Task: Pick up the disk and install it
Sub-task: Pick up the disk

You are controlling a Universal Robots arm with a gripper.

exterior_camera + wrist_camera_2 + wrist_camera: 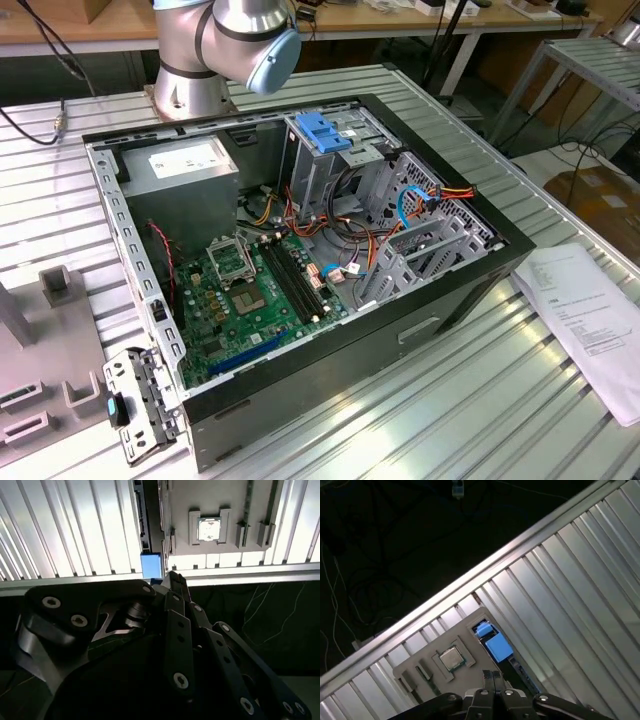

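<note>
Beside the computer case (400, 340), the arm (215, 30) is silver-grey with a round pale blue cap; the gripper (172, 577) is black bars studded with silver screws.

A: Contents of the tabletop (480, 400)?
B: An open computer case (450, 310), centre of the exterior view. A green motherboard (250, 300) lies on its floor. A grey power supply (185, 165) sits in its upper-left corner. A blue latch (325, 132) sits atop the drive cage.
A: Elsewhere?
B: Printed sheets (590, 315) at the exterior view's right edge. In the first wrist view, a processor chip (451, 658) is seated in a grey tray (465, 630).
</note>
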